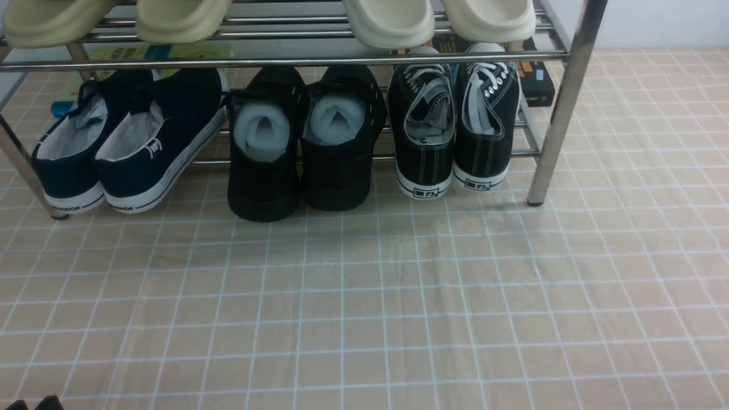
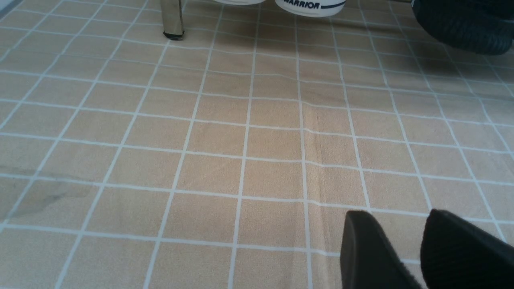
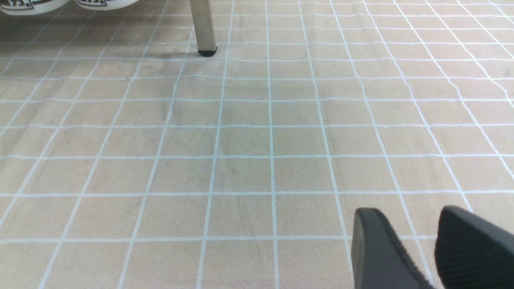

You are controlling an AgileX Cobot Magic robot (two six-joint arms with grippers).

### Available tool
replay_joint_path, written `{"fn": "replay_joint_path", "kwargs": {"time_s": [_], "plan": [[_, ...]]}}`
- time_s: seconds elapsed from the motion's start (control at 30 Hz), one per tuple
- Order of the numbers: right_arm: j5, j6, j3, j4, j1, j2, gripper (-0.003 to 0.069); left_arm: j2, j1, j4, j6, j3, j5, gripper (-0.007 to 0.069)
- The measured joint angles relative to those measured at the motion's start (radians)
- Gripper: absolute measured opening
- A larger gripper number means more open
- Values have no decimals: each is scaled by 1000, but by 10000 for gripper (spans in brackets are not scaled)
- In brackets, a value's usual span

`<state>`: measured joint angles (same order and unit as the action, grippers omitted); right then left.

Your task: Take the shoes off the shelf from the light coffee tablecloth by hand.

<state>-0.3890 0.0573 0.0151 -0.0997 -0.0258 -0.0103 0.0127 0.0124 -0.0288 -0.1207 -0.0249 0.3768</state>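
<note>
The black canvas shoes point(image 1: 453, 128) with white laces stand heels-out at the right end of the lower tier of the chrome shelf point(image 1: 561, 114), which stands on the light coffee tablecloth point(image 1: 364, 296). Their labelled white heels show in the right wrist view point(image 3: 28, 4) beside a shelf leg point(image 3: 202, 28). My left gripper point(image 2: 395, 218) is open and empty over bare cloth; only its tips show in the front view point(image 1: 33, 404), at the near left corner, far from the shoes. My right gripper point(image 3: 405, 214) is open and empty, low over the cloth. It is outside the front view.
Navy slip-ons point(image 1: 122, 142) sit at the left of the lower tier, all-black foam-stuffed shoes point(image 1: 304, 142) in the middle. Cream slippers point(image 1: 387, 20) lie on the top tier. A dark box point(image 1: 538, 80) and books point(image 1: 131, 57) lie behind the shelf.
</note>
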Motion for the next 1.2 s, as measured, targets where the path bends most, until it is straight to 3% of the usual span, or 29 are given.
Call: {"fn": "replay_joint_path", "kwargs": {"time_s": [0.7,0.8,0.87,0.9,1.07,1.2], "plan": [[2,0,0,-11,0,0,240,0,0,0,0,0,0,240],[3,-32,0,-92,0,0,240,0,0,0,0,0,0,240],[-2,-117,1,-276,0,0,240,0,0,0,0,0,0,240],[-2,-131,1,-291,0,0,240,0,0,0,0,0,0,240],[-15,-244,10,-646,0,0,240,0,0,0,0,0,0,240],[-12,-255,10,-770,0,0,240,0,0,0,0,0,0,240]]}}
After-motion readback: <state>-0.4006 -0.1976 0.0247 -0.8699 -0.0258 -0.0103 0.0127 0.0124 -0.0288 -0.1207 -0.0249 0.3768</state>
